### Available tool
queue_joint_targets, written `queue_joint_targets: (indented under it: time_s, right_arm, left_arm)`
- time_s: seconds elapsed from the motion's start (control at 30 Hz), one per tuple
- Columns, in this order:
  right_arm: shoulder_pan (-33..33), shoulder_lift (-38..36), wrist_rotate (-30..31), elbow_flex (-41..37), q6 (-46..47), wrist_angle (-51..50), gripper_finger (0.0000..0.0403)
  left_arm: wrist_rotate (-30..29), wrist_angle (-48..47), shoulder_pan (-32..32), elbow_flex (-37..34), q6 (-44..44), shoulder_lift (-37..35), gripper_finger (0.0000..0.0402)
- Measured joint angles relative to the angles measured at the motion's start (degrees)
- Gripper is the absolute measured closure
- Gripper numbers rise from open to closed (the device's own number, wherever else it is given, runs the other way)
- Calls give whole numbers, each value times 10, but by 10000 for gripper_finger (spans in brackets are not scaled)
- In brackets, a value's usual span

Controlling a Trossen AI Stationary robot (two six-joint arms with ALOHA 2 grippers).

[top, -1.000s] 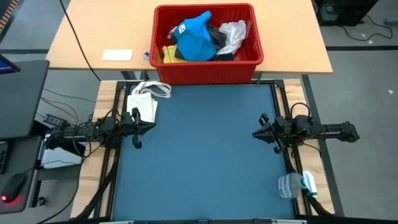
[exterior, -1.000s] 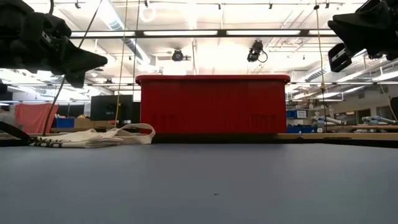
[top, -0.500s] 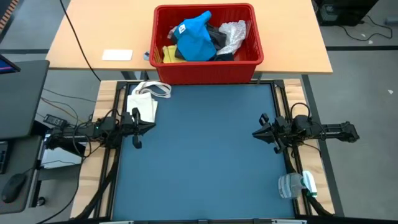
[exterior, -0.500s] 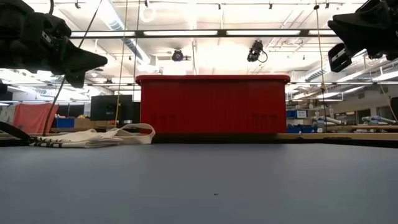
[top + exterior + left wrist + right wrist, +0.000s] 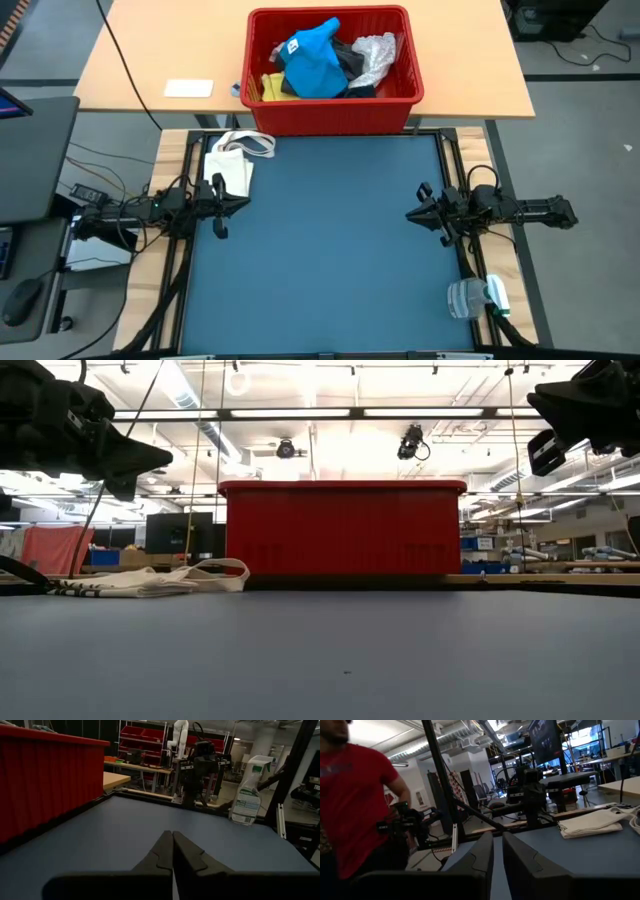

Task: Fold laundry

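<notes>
The laundry [image 5: 325, 62] lies heaped in the red basket [image 5: 330, 112] at the far edge of the blue surface [image 5: 330, 260]. The left end effector [image 5: 240, 203] hovers at the left edge of that surface, fingers together, holding nothing. The right end effector [image 5: 412, 214] hovers at the right edge, fingers nearly together with a narrow gap, empty. A cream tote bag [image 5: 232, 160] lies near the left end effector.

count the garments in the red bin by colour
blue garment: 1
yellow garment: 1
dark garment: 1
white lacy garment: 1
total showing in the red bin: 4; anything buried underneath can't be seen
</notes>
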Motion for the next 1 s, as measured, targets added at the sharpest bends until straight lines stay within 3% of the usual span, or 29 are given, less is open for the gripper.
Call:
queue_joint_targets:
  time_s: [0.23, 0.4, 0.53, 0.7, 0.87, 1.0]
  right_arm:
    - [0, 0, 0, 0, 0, 0, 353]
    - [0, 0, 0, 0, 0, 0, 353]
    - [0, 0, 7, 0, 0, 0, 353]
    - [-9, 1, 152, 0, 0, 21, 353]
    - [-11, 3, 267, 0, -9, 118, 353]
    - [-11, 4, 266, 0, 25, 186, 353]
  left_arm:
    - [0, 20, 0, 0, 3, 0, 397]
    - [0, 61, 0, 0, -138, 0, 397]
    - [-15, 82, 1, 0, -186, 0, 397]
    - [-107, 76, 1, 0, -309, 18, 397]
    - [-145, 121, 1, 1, -373, 77, 397]
    - [-176, 134, 1, 45, -374, 154, 397]
